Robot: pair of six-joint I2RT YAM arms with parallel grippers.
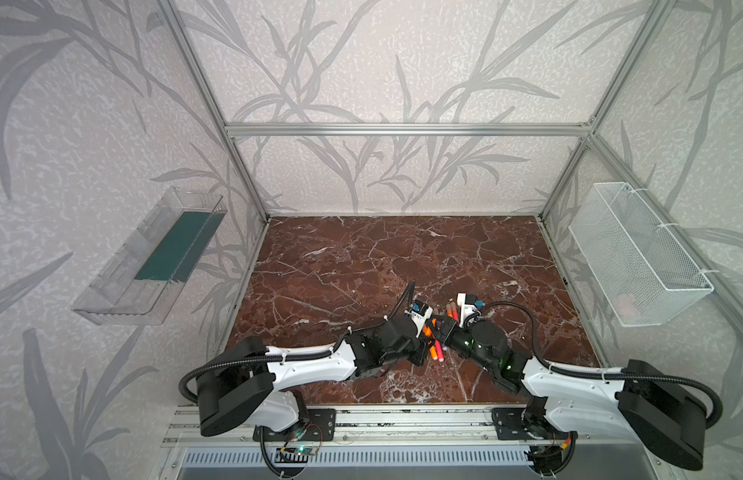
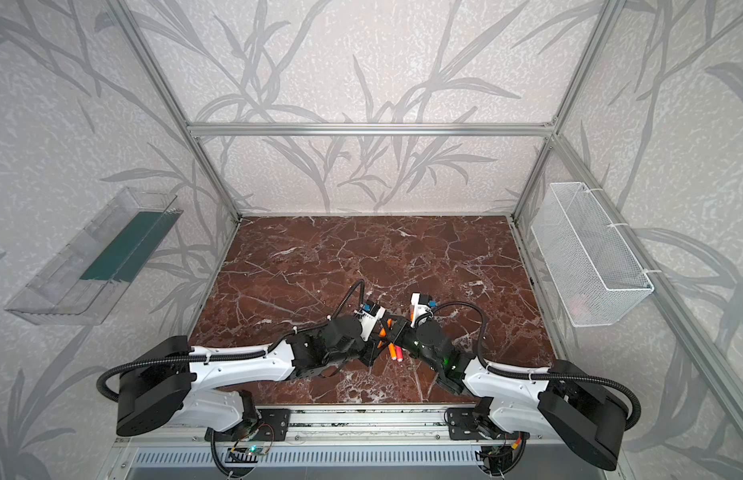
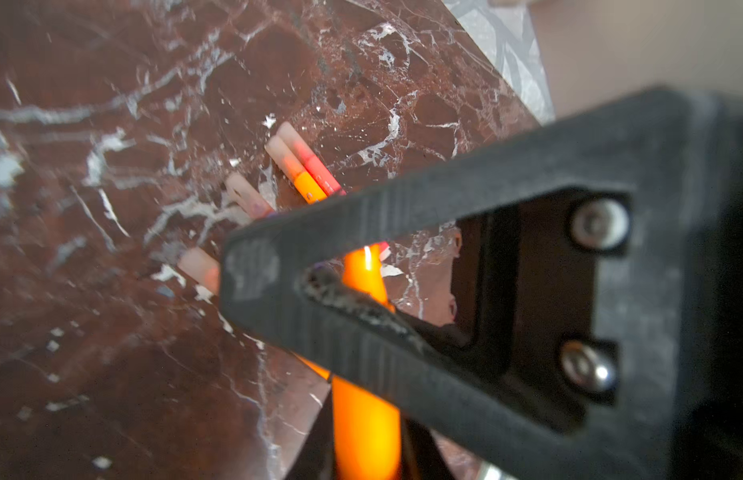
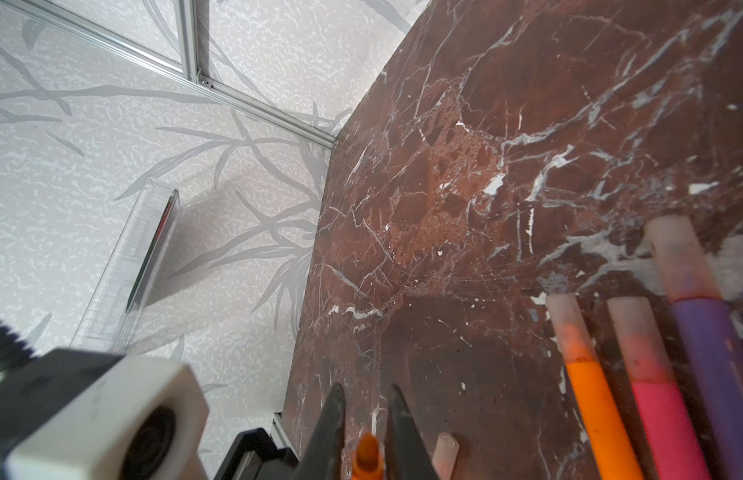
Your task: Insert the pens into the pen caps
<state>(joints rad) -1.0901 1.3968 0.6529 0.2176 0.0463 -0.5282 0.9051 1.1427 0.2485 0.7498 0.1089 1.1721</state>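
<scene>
- The left gripper (image 3: pixel 247 270) jaws are closed on an orange pen over the red-brown marble tabletop (image 3: pixel 112 374);
- a slim orange marker pen (image 4: pixel 367 453) is clamped in the right gripper (image 4: pixel 367 395) jaws.

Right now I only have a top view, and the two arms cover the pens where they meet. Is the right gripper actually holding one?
Observer: Yes. In the right wrist view the right gripper is shut on an orange pen, with its bare tip poking out between the fingers.
Operator: Is there a free cap near that tip?
Observer: Yes, one empty cap shows just beside those fingers, with its open end visible.
</scene>
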